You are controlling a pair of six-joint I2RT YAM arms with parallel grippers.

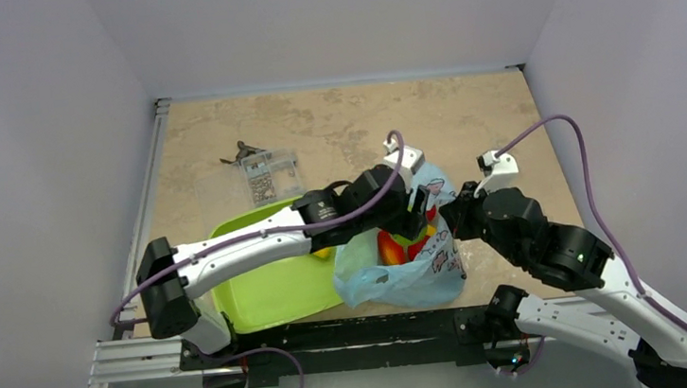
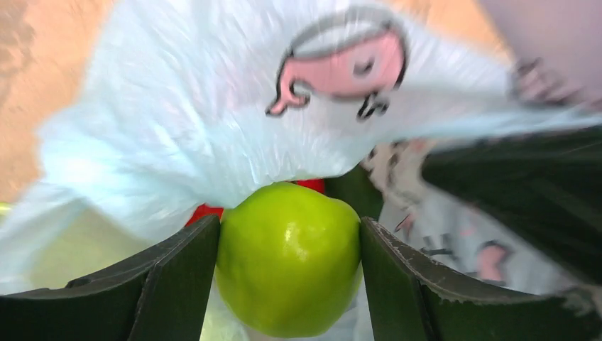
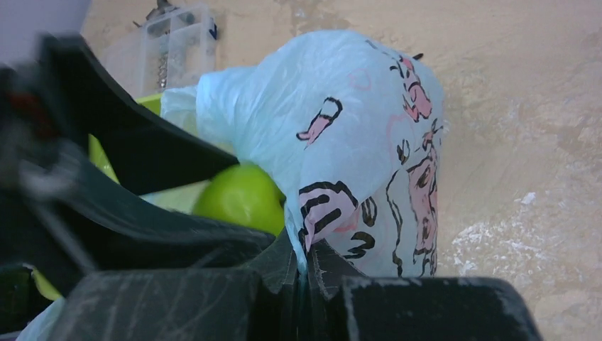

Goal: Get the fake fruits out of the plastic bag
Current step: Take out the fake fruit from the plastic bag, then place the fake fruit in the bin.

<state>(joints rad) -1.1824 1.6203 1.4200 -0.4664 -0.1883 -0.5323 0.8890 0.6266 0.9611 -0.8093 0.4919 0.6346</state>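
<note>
The light blue plastic bag (image 1: 414, 277) with pink and black prints lies just right of the green tray, its mouth lifted. My right gripper (image 3: 307, 245) is shut on the bag's rim (image 3: 355, 142) and holds it up. My left gripper (image 2: 289, 245) reaches into the bag's mouth and is shut on a glossy green apple (image 2: 287, 256), both fingers pressed to its sides. The same apple (image 3: 241, 197) shows in the right wrist view beside the bag wall. Red fruit (image 2: 202, 212) peeks from behind the apple. Red and yellow fruits (image 1: 394, 244) show inside the bag.
A lime-green tray (image 1: 264, 292) sits left of the bag, under my left arm. A clear plastic box (image 1: 269, 174) with a dark clip behind it stands at the back of the table. The table's near edge carries the arm rail.
</note>
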